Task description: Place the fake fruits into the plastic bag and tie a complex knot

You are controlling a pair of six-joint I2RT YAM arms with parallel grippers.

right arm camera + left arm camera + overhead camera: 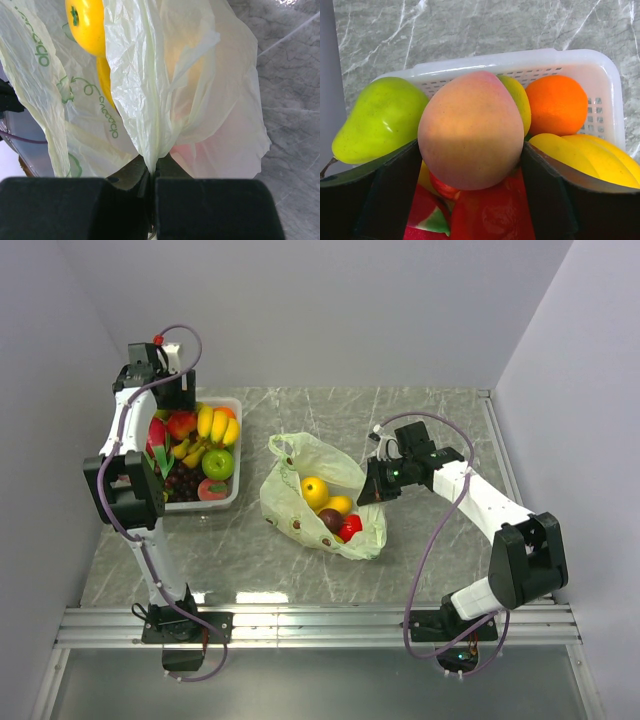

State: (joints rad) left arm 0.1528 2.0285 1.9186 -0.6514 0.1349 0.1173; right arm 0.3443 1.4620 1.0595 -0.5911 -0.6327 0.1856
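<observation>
Your left jaws are pinching a peach (470, 130) over the tray (520, 60), with a pear (380, 120) and an orange (556, 105) among the fake fruits (205, 445) waiting there; it looks gripped for the carry across. Your right jaws are pressed together on a fold of the plastic bag (145, 90), probably to hold its mouth up and open. The bag lies mid-worktop (430, 420) with a few fruits (330, 505) inside and no knot yet.
</observation>
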